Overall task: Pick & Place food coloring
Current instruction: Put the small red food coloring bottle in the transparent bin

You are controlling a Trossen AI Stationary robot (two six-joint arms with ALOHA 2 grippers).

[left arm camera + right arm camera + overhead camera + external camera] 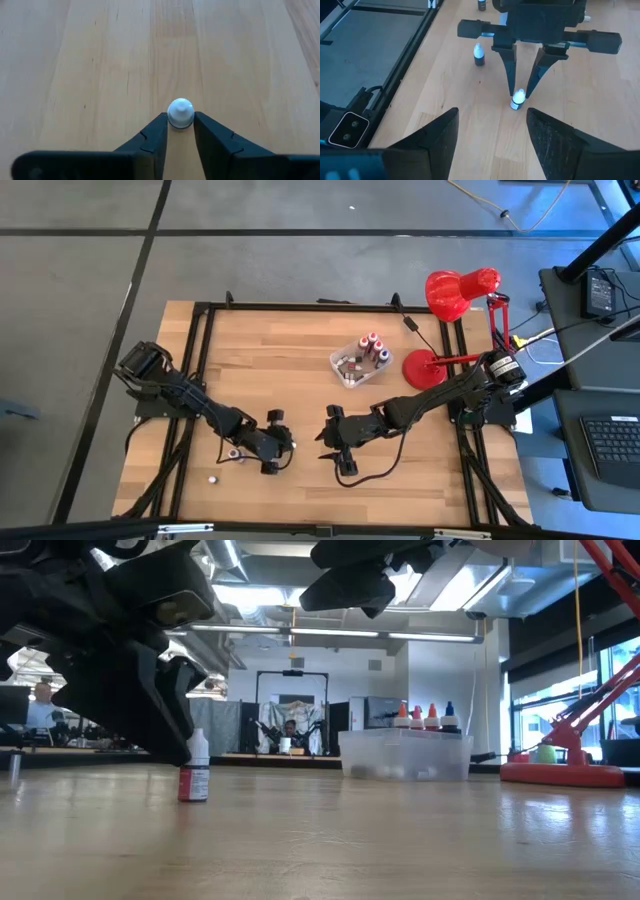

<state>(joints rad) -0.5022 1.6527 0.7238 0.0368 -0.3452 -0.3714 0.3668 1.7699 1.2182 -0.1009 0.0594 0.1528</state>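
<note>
From above, I see my left tool [272, 455] low near the table's [300, 390] front edge, with bare wood ahead of it. My right tool [335, 452] waits just beside it, across a narrow gap. The clear tub [360, 360] with more bottles stands well apart, beside the red lamp [445, 330].

At table height, one food coloring bottle [194, 772] stands upright beside the dark left arm; open wood stretches toward the tub.

Through the left wrist, my fingers [150, 145] flank the white cap of the bottle [180, 113], pinching in at its sides.

Through the right wrist, my fingers [440, 135] stand spread wide. Opposite, the left tool straddles that bottle [518, 99]; another bottle [479, 54] stands apart.
</note>
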